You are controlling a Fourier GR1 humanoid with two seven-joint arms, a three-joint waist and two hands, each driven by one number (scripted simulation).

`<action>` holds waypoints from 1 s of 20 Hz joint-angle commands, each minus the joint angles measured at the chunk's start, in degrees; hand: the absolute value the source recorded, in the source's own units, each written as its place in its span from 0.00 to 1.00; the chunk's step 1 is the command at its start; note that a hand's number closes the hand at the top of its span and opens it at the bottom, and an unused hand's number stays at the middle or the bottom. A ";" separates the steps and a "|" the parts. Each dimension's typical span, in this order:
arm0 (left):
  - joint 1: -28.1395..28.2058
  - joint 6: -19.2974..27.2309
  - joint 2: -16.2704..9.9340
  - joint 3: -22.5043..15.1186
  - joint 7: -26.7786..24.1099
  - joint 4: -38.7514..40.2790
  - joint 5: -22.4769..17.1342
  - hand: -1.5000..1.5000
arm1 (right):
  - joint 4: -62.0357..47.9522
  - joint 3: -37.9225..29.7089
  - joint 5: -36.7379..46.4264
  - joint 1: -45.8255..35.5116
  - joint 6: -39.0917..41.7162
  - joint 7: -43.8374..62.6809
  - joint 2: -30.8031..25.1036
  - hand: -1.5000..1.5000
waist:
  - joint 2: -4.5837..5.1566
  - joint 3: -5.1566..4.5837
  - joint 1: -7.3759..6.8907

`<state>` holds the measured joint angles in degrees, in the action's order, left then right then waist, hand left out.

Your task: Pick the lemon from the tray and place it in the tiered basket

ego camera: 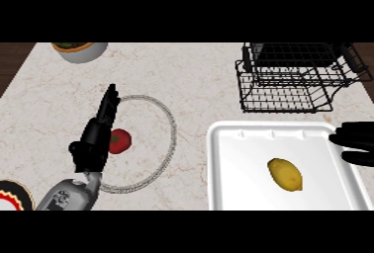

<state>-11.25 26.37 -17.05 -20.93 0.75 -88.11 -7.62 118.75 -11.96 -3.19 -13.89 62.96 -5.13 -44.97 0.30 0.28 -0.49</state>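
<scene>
Yellow lemon (285, 174) lies free on the white tray (241, 143), ungrasped. Right hand (356, 143) shows at the tray's right rim, its state untellable; left hand (99, 133) rests released, fingers straight. Basket (296, 76) waits beyond.

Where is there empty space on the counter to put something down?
Bare counter lies between the bowl at the far left and the tiered basket, and in the strip between the plate's rim and the tray. The tray is free around the lemon. It is crowded on the plate: the left hand and a tomato. The right hand sits at the tray's right edge.
</scene>
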 commanded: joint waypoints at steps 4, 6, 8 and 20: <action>-0.84 -1.33 -0.06 0.90 -0.93 1.37 0.79 0.50 | -0.80 3.02 11.48 2.07 6.13 -13.14 -3.98 0.00 | 0.17 -0.01 -0.28; 1.99 -1.98 -0.09 1.02 -1.54 0.72 0.02 0.50 | 1.27 1.58 13.06 4.75 4.45 -16.85 -5.76 0.00 | -0.14 -0.02 0.28; -0.31 -1.03 -0.16 1.03 1.76 -1.26 0.88 0.50 | -0.86 5.59 19.59 4.47 -0.21 -18.94 -5.79 0.00 | 0.02 0.07 -0.70; 1.32 -3.20 1.04 2.53 -0.94 0.24 1.23 0.50 | -12.28 16.64 36.84 8.53 -26.66 -40.56 -14.78 0.00 | 0.00 -0.19 -0.62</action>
<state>-10.92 24.37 -16.00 -18.95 0.67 -87.82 -5.97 112.18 2.17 29.50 -4.42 36.59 -32.97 -57.46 0.24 0.16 -0.72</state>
